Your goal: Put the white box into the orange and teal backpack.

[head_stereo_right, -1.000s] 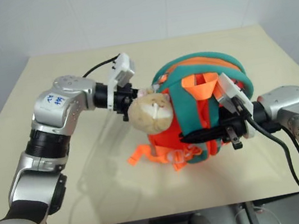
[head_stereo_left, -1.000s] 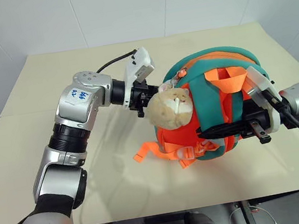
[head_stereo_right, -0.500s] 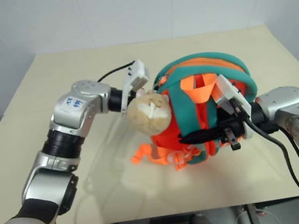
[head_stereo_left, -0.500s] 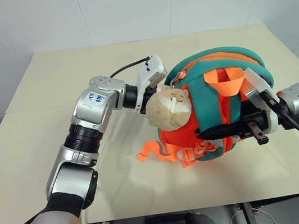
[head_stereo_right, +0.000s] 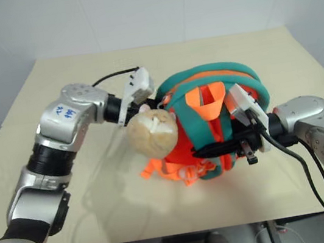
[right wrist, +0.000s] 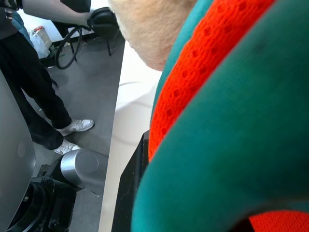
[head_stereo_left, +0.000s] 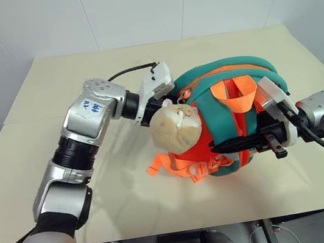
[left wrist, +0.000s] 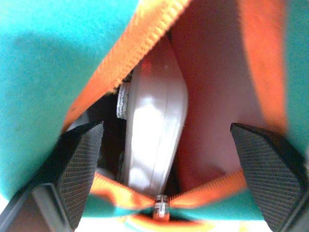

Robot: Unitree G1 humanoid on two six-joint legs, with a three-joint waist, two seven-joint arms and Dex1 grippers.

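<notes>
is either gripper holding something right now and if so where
The right gripper grips the backpack by a teal strap. The left gripper is open, holding nothing; the white box sits inside the backpack.

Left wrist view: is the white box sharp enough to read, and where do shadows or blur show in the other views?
Left wrist view: the white box is soft, with glare, no lettering readable; the backpack edge blurs. Right wrist view: near fabric out of focus. Left eye view: even light, soft arm shadow on the table.

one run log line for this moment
white box: inside orange and teal backpack | left gripper: open at opening | right gripper: shut on backpack
</notes>
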